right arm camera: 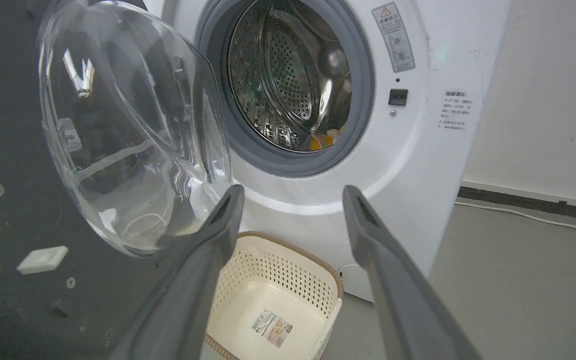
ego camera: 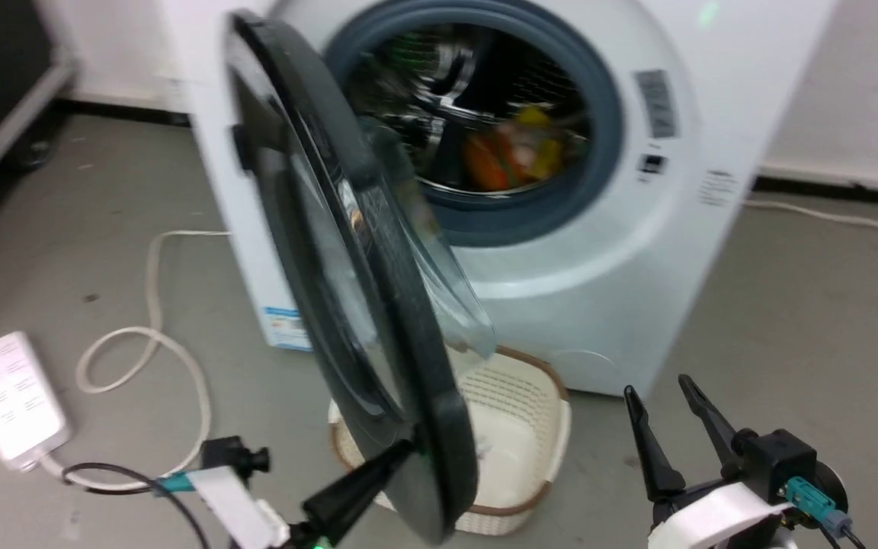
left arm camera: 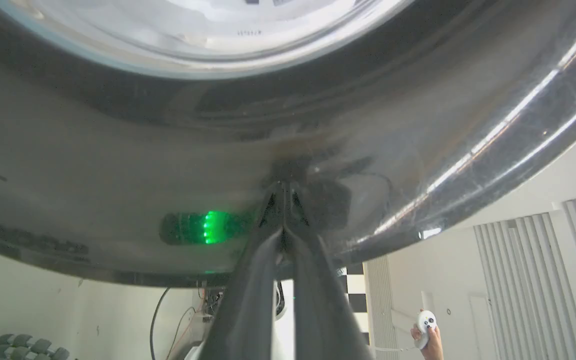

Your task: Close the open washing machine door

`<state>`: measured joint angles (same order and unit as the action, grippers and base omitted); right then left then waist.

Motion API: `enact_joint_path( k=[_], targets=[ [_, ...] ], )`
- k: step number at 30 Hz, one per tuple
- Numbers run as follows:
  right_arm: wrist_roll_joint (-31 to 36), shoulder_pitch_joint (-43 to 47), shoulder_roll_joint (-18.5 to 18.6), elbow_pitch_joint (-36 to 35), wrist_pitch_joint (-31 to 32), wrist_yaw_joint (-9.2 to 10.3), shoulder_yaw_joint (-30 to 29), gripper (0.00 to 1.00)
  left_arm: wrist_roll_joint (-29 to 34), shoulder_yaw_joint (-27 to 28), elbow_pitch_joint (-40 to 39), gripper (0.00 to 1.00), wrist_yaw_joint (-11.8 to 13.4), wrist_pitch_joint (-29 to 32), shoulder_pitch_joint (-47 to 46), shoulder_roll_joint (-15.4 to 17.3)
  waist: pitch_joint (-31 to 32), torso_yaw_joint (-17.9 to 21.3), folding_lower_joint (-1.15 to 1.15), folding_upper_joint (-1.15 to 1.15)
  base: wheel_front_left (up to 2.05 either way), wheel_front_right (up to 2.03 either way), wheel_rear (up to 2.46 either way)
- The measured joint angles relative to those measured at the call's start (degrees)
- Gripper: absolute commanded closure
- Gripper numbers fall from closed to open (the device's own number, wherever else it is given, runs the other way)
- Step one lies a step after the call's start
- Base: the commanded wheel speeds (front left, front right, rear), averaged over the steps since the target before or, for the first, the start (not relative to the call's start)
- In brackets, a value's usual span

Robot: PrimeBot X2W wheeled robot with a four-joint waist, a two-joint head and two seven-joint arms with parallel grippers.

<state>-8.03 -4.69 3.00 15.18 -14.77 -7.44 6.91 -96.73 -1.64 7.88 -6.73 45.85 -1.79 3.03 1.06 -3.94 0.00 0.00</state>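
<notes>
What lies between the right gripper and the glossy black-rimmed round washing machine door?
Head view: a cream perforated plastic basket sits between right gripper and door.

Bright, even indoor light; I see faint shadows on floor. My head view motion-blurred: washing machine smeared, labels unreadable. My left wrist view: washing machine door glossy, white glare streaks at right, green glow reflected. My right wrist view sharp, wide-angle bending edges.

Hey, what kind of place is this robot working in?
Likely a lab or workshop set up as a laundry corner: a white washing machine, a cream basket before it, and a power strip with loose cable on bare grey floor.
</notes>
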Motion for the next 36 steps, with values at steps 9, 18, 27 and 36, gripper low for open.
enact_joint_path(
  k=[9, 18, 27, 36],
  targets=[
    [-0.11, -1.92, -0.03, -0.44, 0.00, 0.00, 0.43, 0.00, -2.52, -6.28, 3.08, 1.00, -0.48, -10.69, -5.58, -0.04, -3.91, 10.62, 0.00, 0.00, 0.00, 0.00, 0.00],
    [-0.91, -2.88, -0.02, -0.83, 0.00, 0.00, -0.18, 0.00, -4.98, -8.72, 9.35, 1.00, -0.49, -25.27, -17.92, -0.18, -9.91, 19.68, 0.01, 0.00, 0.00, 0.00, 0.00],
    [-2.16, -4.09, -0.01, -0.85, 0.00, 0.00, 1.24, 0.00, -6.90, -10.38, 18.36, 1.00, -0.49, -34.45, -30.58, -0.23, -13.52, 26.00, 0.01, 0.00, 0.00, 0.00, 0.00],
    [-2.65, -4.09, -0.01, -0.88, 0.00, 0.00, 0.68, 0.00, -4.23, -11.82, 20.61, 1.00, -0.49, -36.83, -33.21, -0.21, -12.63, 25.51, 0.01, 0.00, 0.00, 0.00, 0.00]
  ],
)
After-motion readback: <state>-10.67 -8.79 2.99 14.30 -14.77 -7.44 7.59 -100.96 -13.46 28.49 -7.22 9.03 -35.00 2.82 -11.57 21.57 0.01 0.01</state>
